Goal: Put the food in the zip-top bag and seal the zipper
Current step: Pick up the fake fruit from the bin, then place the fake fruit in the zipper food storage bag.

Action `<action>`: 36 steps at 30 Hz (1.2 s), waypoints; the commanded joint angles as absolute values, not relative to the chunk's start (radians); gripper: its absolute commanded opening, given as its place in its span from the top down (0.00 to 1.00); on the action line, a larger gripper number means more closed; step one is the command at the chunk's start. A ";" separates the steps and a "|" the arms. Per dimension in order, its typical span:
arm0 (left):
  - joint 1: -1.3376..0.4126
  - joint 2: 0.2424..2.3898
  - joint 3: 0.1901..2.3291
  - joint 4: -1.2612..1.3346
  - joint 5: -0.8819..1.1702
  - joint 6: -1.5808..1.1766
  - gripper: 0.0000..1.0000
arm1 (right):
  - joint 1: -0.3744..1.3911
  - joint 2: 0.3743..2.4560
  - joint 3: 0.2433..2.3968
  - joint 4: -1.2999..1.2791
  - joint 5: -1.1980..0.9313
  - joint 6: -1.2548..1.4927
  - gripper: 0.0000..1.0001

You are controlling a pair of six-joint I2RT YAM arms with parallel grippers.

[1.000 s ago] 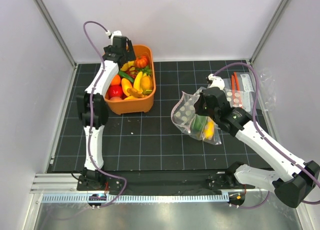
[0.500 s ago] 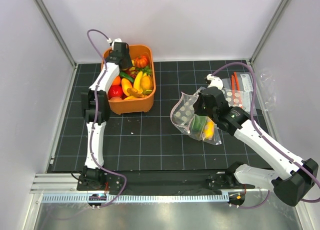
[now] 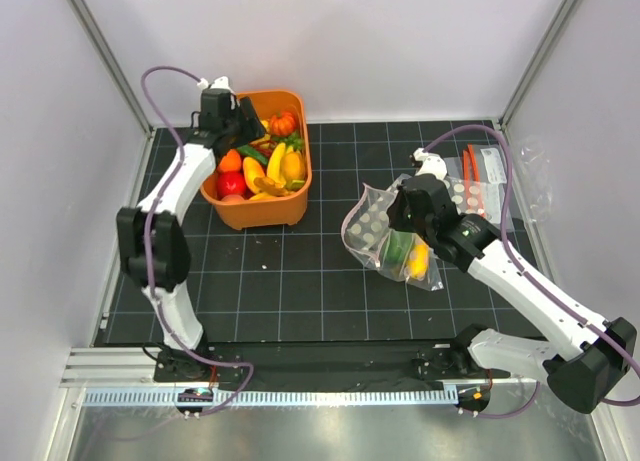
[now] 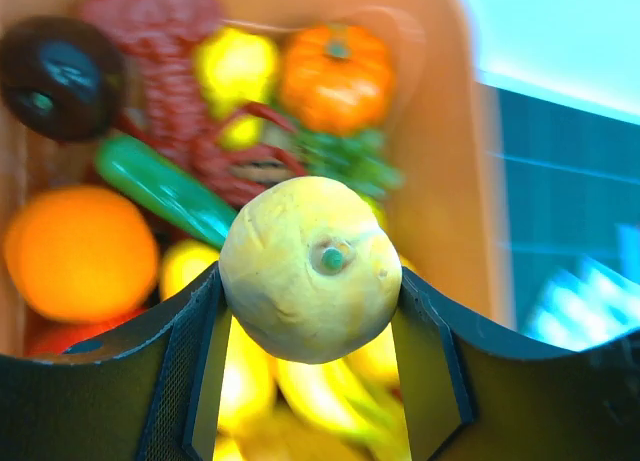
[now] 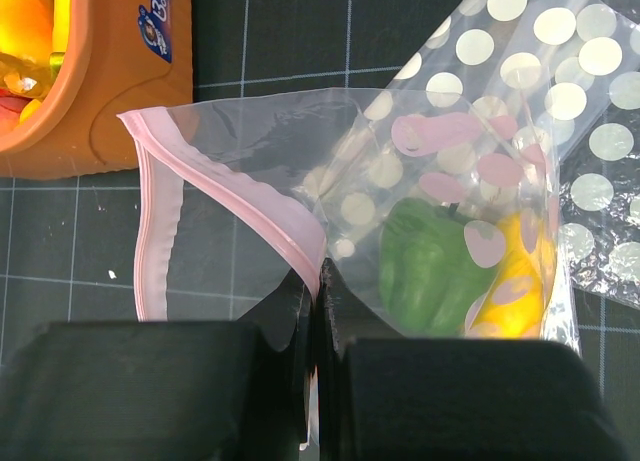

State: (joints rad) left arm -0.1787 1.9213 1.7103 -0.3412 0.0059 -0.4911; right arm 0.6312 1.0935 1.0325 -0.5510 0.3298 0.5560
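**Left's got a fruit, right's pinching the bag rim**

Top view: the left gripper [image 3: 243, 133] sits over the orange bin's [image 3: 265, 213] far-left corner. Bare black grid mat [image 3: 290, 281] lies between the bin and the zip-top bag [image 3: 365, 243], which the right gripper [image 3: 393, 213] holds.

Left wrist: the fingers clamp a pale yellow toy fruit [image 4: 310, 266], with the bin's right wall close by.

Right wrist: the jaws are pressed together on the pink zipper [image 5: 150, 251]. The mouth gapes toward the bin. There's a green pepper [image 5: 430, 266] and a yellow piece [image 5: 515, 276] inside, and a polka-dotted bag [image 5: 590, 196] touches the far edge.
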 commanded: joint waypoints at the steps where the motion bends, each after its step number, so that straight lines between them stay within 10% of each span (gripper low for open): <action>1: -0.230 1.737 1.571 -0.207 0.152 -0.500 0.60 | 0.634 1.088 1.028 -0.508 0.336 0.560 0.99; 15: -0.705 1.177 1.005 0.057 0.117 -0.448 0.56 | 0.634 1.077 1.026 -0.503 0.318 0.555 0.99; 31: -0.919 1.534 1.161 0.086 0.097 -0.405 0.58 | 0.634 1.034 1.008 -0.474 0.291 0.557 0.99; 36: -0.920 1.624 1.206 0.074 0.046 -0.410 0.36 | 0.634 1.005 0.999 -0.476 0.317 0.563 0.99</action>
State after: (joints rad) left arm -0.9207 1.6169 1.1526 0.0376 0.0883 -0.4278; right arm 0.6312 1.0439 0.9962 -0.5220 0.2897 0.5556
